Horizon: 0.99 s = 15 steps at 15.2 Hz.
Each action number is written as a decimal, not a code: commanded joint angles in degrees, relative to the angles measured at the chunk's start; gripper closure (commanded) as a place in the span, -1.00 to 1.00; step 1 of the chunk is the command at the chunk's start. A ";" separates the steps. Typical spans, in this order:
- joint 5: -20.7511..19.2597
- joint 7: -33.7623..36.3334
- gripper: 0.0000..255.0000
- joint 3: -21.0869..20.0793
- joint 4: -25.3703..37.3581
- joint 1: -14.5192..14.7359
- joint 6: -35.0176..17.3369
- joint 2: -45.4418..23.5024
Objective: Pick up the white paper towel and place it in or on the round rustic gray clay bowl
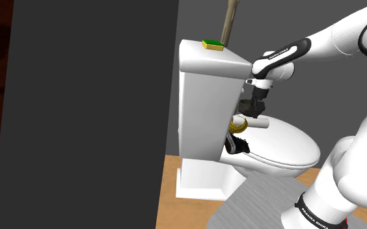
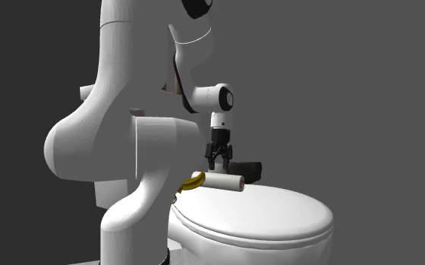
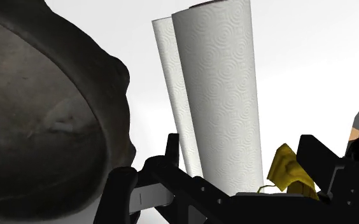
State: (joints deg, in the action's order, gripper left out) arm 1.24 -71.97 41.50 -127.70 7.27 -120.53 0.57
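— Fingers (image 3: 318, 159) of the black gripper (image 3: 239, 146) sat closest to the wrist camera, didn't they? Were they clamped on anything?

— No. They stood apart, released. The white paper towel (image 3: 223, 95) lay between them, but neither finger had closed on it. Nothing was gripped.

— Where was the roll, then?

— Lying on its side on the closed toilet lid (image 2: 271, 218), directly under the gripper. In the second exterior view the tips hung just above it.

— And which way did it point?

— Its long axis lay level along the lid. In the shoulder view one end sat close to the tank (image 1: 205, 110) at that view's left. The other end pointed toward the lid's front at that view's right. In the second exterior view the end with the dark core hole faced that view's right. From the wrist camera the roll ran lengthwise straight away from the hand, with one finger on either side of its width.

— What kept it company?

— The rough dark grey bowl (image 3: 44, 127) sat just beside it on one flank, and the roll was outside it. A yellow banana (image 2: 192, 181) lay by the end nearer the tank. A green-and-yellow sponge (image 1: 213, 44) rested on top of the tank.
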 commanded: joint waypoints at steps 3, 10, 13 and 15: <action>1.68 -1.59 -1.00 0.09 -1.47 -0.11 -3.03 -2.04; 2.76 -2.38 -1.00 0.01 -2.53 -0.20 -4.99 -3.29; 2.76 -2.38 -1.00 -0.01 -2.53 -0.22 -4.99 -3.29; 2.92 -2.46 1.00 -0.03 -2.34 -0.22 -4.95 -3.49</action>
State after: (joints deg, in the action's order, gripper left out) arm 4.13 -74.36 41.33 -129.92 7.19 -125.24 -2.60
